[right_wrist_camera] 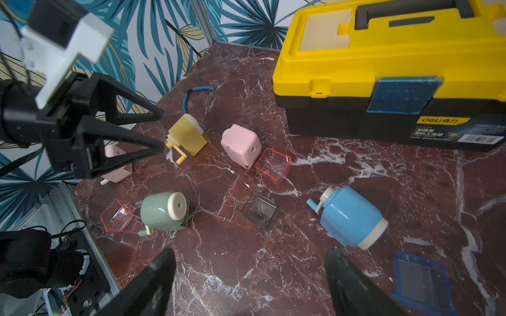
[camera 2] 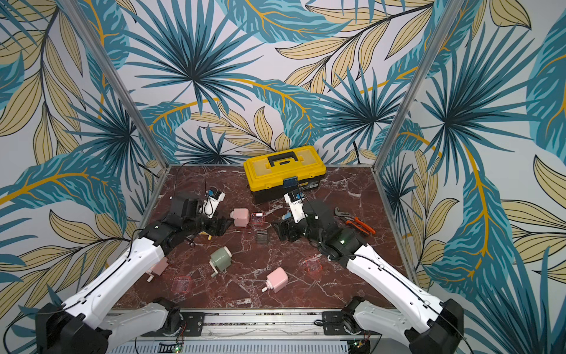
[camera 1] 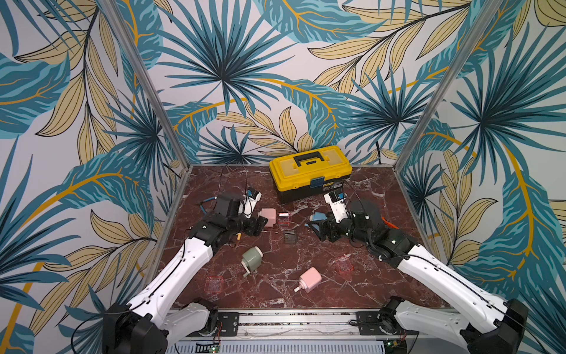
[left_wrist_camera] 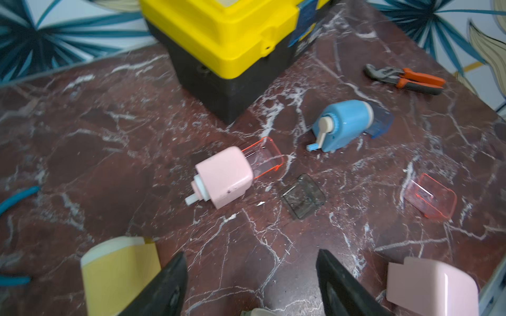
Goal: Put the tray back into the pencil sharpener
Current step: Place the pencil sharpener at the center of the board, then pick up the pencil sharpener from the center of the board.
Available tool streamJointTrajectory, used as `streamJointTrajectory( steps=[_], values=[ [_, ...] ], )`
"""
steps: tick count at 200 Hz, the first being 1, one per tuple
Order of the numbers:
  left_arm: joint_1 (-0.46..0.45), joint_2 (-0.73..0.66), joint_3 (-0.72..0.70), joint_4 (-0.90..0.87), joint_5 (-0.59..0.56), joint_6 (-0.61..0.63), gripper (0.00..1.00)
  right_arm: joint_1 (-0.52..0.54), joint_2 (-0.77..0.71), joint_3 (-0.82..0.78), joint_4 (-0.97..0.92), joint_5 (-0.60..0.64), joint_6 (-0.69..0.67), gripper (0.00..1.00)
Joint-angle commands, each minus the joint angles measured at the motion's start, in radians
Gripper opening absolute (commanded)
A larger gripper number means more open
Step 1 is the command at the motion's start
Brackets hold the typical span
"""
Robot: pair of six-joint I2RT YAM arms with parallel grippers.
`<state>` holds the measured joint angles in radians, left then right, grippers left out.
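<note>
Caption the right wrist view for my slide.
Open right gripper over the table: blue sharpener and blue tray nearest, other sharpeners and trays beyond, toolbox at the back, left gripper open opposite.

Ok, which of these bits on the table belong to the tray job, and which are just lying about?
Job:
- pink sharpeners
- green sharpener
- blue sharpener
- yellow sharpener
- pink trays
- grey tray
- blue tray

Lying about:
- yellow toolbox
- pliers
- blue-handled pliers
</note>
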<state>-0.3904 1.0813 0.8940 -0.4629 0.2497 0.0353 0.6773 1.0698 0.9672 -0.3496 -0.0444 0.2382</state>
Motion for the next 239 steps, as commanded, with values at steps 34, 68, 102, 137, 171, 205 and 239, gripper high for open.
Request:
streamJointTrajectory(
  steps=[34,68,102,137,171,205,239],
  values=[
    [-0.217,-0.097,-0.121,0.148,0.173,0.192,0.76,0.05,0.049,-0.013,-0.198,0.193,0.291,0.79],
    [-0.402,-0.061,-0.119,0.147,0.049,0.17,0.76,0.05,0.093,0.026,-0.472,0.298,0.514,0.72],
    [-0.548,0.002,-0.096,0.169,-0.169,0.113,0.75,0.048,0.026,-0.025,-0.677,0.395,0.772,0.69],
    [-0.565,0.011,-0.116,0.287,-0.275,-0.008,0.74,0.047,-0.127,-0.161,-0.747,0.429,1.052,0.64],
    [-0.565,0.015,-0.18,0.44,-0.303,-0.123,0.76,0.038,-0.169,-0.249,-0.66,0.401,1.144,0.63],
    [-0.565,0.02,-0.248,0.541,-0.355,-0.232,0.76,0.022,-0.108,-0.324,-0.524,0.346,1.165,0.63],
    [-0.565,-0.027,-0.295,0.541,-0.41,-0.236,0.77,0.003,-0.07,-0.399,-0.376,0.301,1.203,0.59]
  ],
)
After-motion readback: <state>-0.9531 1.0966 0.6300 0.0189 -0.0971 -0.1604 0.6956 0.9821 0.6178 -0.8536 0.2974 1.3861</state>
